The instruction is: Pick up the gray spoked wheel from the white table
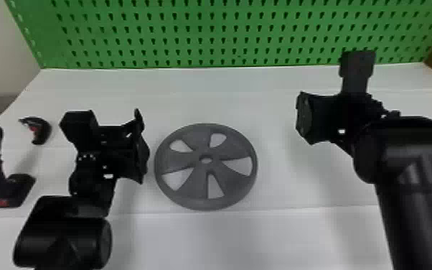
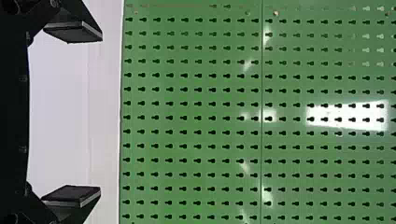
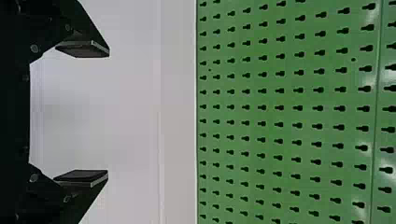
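The gray spoked wheel (image 1: 193,186) lies flat on the white table (image 1: 262,233), in the middle of the head view. My left gripper (image 1: 140,143) is just left of the wheel's rim, above the table; in the left wrist view the left gripper (image 2: 72,114) stands open with nothing between its fingers. Right of the wheel and somewhat farther back is my right gripper (image 1: 303,116), with a wider gap to the rim. The right wrist view has the right gripper (image 3: 83,114) open and holding nothing.
At the table's left side lie a black-and-red power tool (image 1: 10,190) and a small curved black-and-red piece (image 1: 41,131), both to the left of my left arm. A green pegboard (image 1: 226,36) rises along the table's back edge.
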Motion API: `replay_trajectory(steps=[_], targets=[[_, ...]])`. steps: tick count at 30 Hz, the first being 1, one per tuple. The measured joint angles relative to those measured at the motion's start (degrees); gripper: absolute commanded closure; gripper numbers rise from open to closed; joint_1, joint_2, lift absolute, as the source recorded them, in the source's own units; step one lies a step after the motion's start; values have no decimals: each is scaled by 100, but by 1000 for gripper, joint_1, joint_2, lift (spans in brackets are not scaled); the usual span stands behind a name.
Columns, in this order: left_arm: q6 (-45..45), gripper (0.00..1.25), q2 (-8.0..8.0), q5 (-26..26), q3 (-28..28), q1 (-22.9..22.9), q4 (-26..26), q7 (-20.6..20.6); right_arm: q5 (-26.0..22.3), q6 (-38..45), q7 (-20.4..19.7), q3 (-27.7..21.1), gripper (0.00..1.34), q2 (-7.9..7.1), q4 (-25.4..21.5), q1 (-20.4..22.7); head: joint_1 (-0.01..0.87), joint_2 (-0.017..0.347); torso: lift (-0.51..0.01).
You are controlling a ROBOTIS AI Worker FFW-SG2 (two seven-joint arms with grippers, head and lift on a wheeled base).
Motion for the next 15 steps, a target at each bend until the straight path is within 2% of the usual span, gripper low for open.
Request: replay_trajectory(steps=[8,15], targets=[[23,127,-2,-10,-29,-18,0,0,-37,1443,0,31,351,-105,37,-707,770,48,-106],[37,127,0,-30,-58,-31,0,0,1,2306,0,82,351,-139,390,-1280,770,48,-106]])
